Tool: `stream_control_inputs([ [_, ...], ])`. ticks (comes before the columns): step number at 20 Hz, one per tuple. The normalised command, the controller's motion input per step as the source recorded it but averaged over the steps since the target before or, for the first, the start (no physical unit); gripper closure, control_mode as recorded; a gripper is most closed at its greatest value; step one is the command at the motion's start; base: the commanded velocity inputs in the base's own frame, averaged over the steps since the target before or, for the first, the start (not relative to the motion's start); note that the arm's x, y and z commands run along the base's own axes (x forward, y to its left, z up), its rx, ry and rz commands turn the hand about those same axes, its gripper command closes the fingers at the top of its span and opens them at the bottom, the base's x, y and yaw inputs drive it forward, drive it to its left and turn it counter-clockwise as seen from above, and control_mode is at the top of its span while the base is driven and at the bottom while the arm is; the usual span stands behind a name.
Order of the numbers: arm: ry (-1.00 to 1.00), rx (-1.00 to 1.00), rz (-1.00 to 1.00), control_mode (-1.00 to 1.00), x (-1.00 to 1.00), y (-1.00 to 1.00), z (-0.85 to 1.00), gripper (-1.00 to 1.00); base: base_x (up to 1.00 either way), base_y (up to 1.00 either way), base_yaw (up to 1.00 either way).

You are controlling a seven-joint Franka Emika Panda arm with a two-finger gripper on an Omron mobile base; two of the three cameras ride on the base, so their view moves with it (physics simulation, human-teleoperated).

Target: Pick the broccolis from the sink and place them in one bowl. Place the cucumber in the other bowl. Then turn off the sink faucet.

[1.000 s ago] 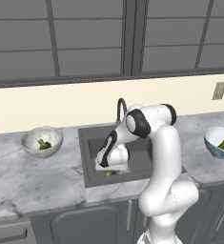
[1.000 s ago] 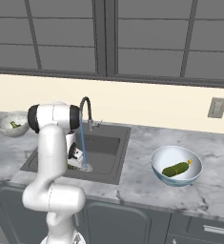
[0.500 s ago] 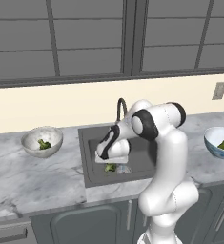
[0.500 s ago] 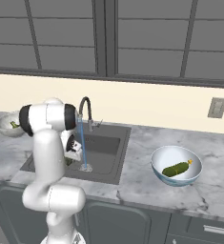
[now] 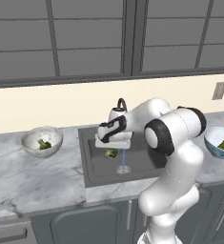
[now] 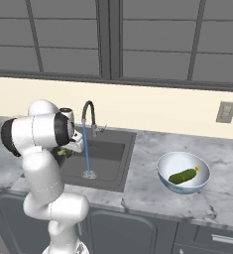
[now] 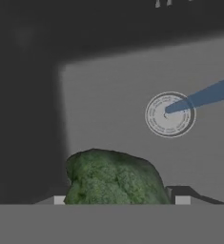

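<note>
My gripper (image 5: 111, 144) is shut on a lumpy green broccoli (image 5: 110, 153), held above the floor of the dark sink (image 5: 99, 167), left of the running water. In the hand view the broccoli (image 7: 113, 178) sits between my fingertips (image 7: 182, 200), with the round drain (image 7: 169, 114) beyond it. A second broccoli (image 5: 44, 144) lies in the speckled bowl (image 5: 31, 135) on the left counter. The cucumber (image 6: 184, 175) lies in the blue-rimmed bowl (image 6: 162, 166) on the right. Behind the basin, the gooseneck faucet (image 6: 89, 115) pours a blue stream (image 6: 87, 155) onto the drain.
Marble counter (image 5: 37, 176) runs on both sides of the sink. Grey wall cabinets (image 5: 85, 38) hang above, and a wall outlet (image 6: 225, 112) sits at the right. My own arm (image 5: 173, 136) arches over the right half of the basin.
My gripper has risen from the sink floor with the broccoli in it and drifted a little to the left. Water keeps running.
</note>
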Motion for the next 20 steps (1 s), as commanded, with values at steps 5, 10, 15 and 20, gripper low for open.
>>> stream_control_inputs([
  [5,-0.04,0.00,-0.01,-1.00,-0.02,0.00,1.00,1.00,0.00,0.00,0.00],
  [10,-0.07,0.00,-0.03,-1.00,-0.13,0.03,0.91,1.00,0.00,0.00,0.00],
  [15,-0.02,0.00,0.00,-1.00,-0.23,0.27,0.65,1.00,0.00,0.00,0.00],
  [20,-0.01,0.00,-0.01,-1.00,-0.20,0.52,0.33,1.00,0.00,0.00,0.00],
])
